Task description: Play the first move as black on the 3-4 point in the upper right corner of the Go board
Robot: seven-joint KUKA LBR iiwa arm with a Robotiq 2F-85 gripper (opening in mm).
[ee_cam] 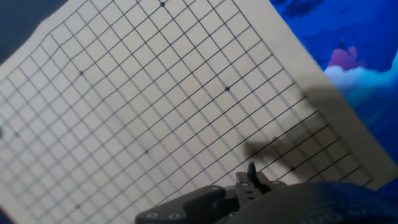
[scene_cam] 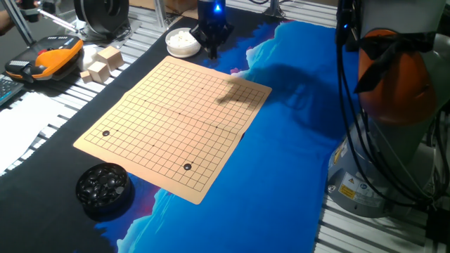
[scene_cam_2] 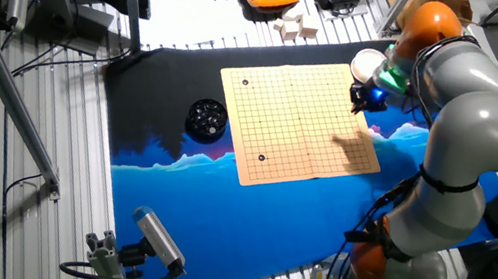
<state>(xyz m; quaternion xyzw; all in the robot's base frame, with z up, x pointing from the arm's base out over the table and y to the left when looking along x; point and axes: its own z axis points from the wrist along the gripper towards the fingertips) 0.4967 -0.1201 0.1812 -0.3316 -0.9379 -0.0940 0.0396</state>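
Note:
The tan Go board (scene_cam: 176,119) lies on the table and fills the hand view (ee_cam: 155,93). Two black stones (scene_cam: 106,133) (scene_cam: 187,166) sit on it near its front edge. My gripper (scene_cam: 212,43) hangs above the board's far corner, next to the white bowl; it also shows in the other fixed view (scene_cam_2: 369,99). In the hand view its fingers (ee_cam: 252,177) are close together on a small dark piece that looks like a black stone (ee_cam: 252,168). A black bowl of black stones (scene_cam: 104,186) stands off the board's front left corner.
A white bowl of white stones (scene_cam: 183,41) stands just behind the board. Wooden blocks (scene_cam: 102,65) and an orange and black device (scene_cam: 49,60) lie at the back left. A blue cloth (scene_cam: 295,140) covers the table to the right. The arm's base (scene_cam: 394,105) stands at the right.

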